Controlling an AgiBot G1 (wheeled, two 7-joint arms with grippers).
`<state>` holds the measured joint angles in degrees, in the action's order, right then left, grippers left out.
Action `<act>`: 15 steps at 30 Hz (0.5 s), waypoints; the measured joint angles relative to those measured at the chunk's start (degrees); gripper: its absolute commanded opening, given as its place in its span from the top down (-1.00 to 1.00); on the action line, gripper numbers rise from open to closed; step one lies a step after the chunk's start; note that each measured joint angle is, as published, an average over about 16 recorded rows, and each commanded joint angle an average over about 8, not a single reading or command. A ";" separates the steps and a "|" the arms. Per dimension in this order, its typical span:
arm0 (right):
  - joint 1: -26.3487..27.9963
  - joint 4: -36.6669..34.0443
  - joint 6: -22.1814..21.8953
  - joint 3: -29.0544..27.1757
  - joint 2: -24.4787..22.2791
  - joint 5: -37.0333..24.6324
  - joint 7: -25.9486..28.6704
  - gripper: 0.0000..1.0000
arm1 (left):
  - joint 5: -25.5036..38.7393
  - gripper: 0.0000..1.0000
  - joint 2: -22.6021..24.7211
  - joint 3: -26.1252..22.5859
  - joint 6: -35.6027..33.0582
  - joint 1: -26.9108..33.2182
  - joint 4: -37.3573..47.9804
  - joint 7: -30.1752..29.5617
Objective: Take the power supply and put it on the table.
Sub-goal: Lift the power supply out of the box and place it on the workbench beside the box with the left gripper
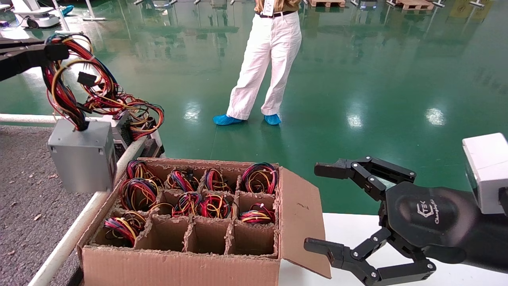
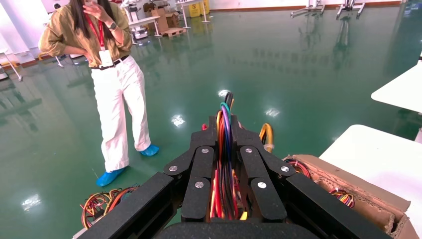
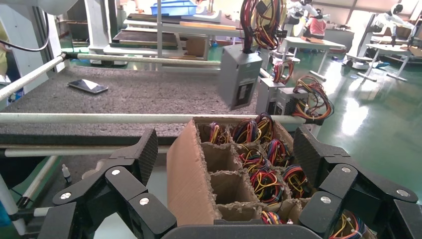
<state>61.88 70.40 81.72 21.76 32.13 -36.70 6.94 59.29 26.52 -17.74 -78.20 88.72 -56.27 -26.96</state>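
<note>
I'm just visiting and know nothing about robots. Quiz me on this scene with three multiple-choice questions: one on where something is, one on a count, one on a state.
1. Where is the power supply?
A. In the cardboard box
B. Hanging by its wires from the left gripper
C. On the white tabletop

2. How many compartments in the box's nearest row show no wires?
A. None
B. One
C. Three

3. How is the right gripper?
A. Open, holding nothing
B. Shut on wires
C. Shut on the box flap

Answers:
1 B: the left gripper clamps its wires.
2 C: only the leftmost cell of the cardboard box holds wires.
3 A: its fingers are spread.
</note>
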 measured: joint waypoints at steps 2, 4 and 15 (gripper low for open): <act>0.00 0.00 0.00 0.00 0.00 0.00 0.00 -1.00 | 0.03 1.00 -0.03 0.02 -0.08 0.09 0.04 0.05; 0.00 0.00 0.00 0.00 0.00 0.00 0.00 -1.00 | 0.10 1.00 0.00 0.02 -0.03 0.12 0.08 0.11; 0.00 -0.01 0.00 0.00 0.00 0.00 0.00 -1.00 | 2.70 1.00 1.76 -0.36 3.71 0.93 2.49 1.76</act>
<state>61.88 70.40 81.71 21.76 32.13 -36.70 6.94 61.99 28.28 -18.10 -74.49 89.65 -53.78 -25.20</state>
